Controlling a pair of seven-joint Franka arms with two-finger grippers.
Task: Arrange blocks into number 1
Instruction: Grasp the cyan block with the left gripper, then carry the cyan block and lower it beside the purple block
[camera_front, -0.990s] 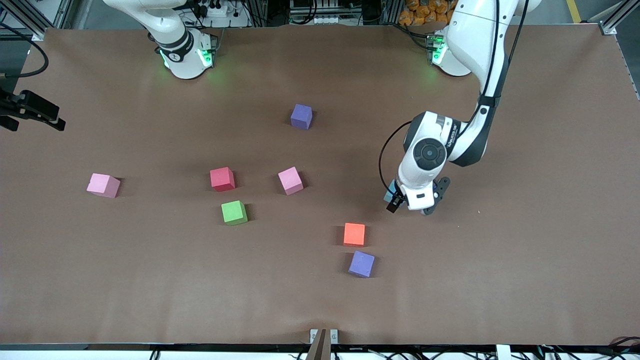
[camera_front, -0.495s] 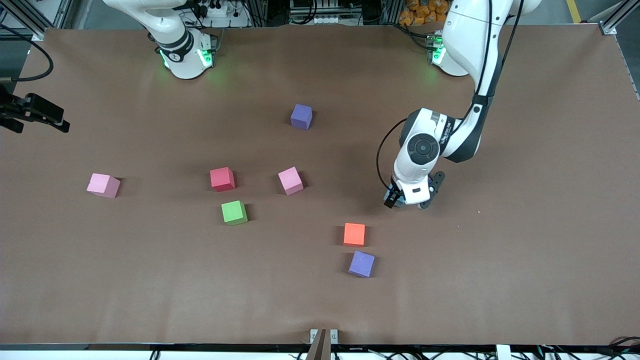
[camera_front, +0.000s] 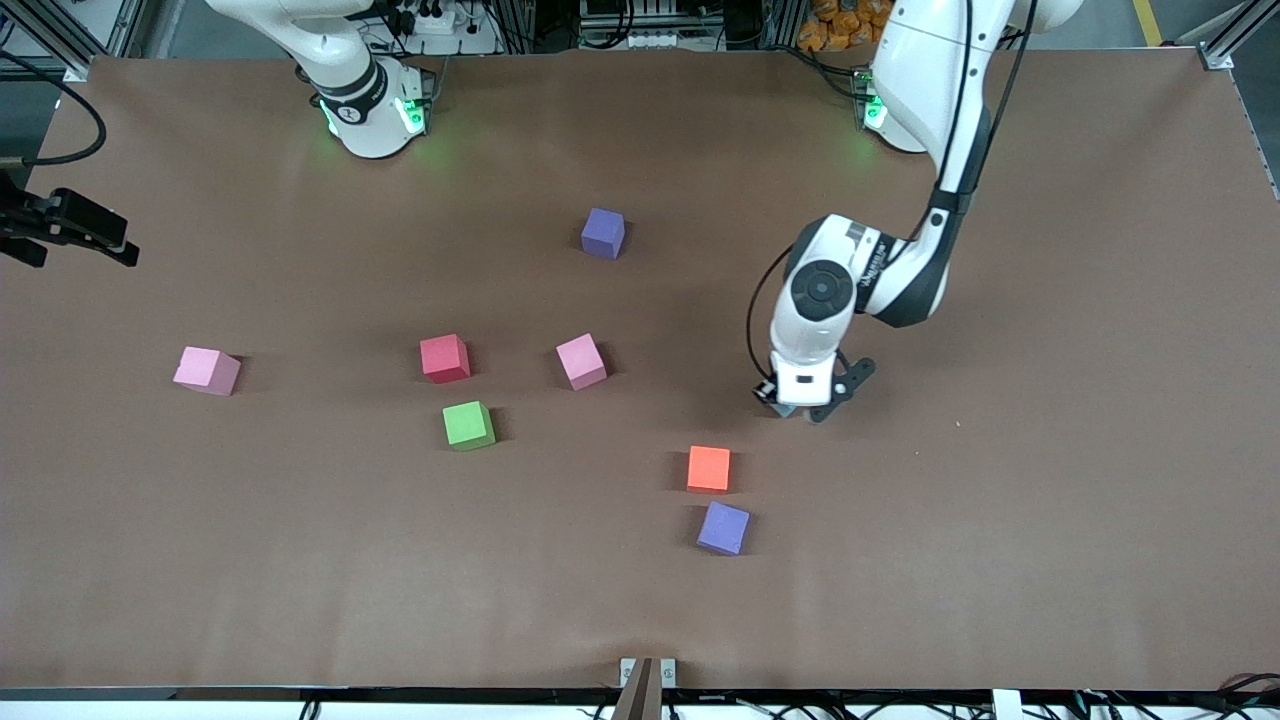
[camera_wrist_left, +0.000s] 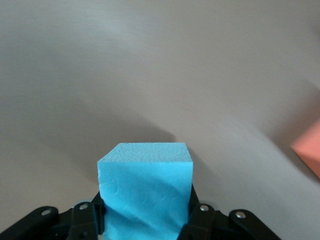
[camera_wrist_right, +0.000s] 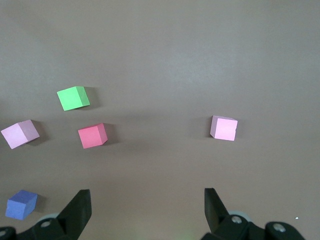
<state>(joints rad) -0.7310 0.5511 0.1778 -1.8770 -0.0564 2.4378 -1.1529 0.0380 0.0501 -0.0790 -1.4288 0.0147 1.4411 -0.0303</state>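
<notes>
no writing reads clearly anywhere. the left gripper (camera_wrist_left: 145, 220) pinches the light blue block (camera_wrist_left: 145, 192), the orange block (camera_front: 708, 468) at its seven o'clock. the right gripper (camera_wrist_right: 145, 210) waits, jaws spread, over the table (camera_front: 1050, 500).

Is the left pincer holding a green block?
No, the left pincer is shut on a light blue block; the green block lies on the table.
</notes>
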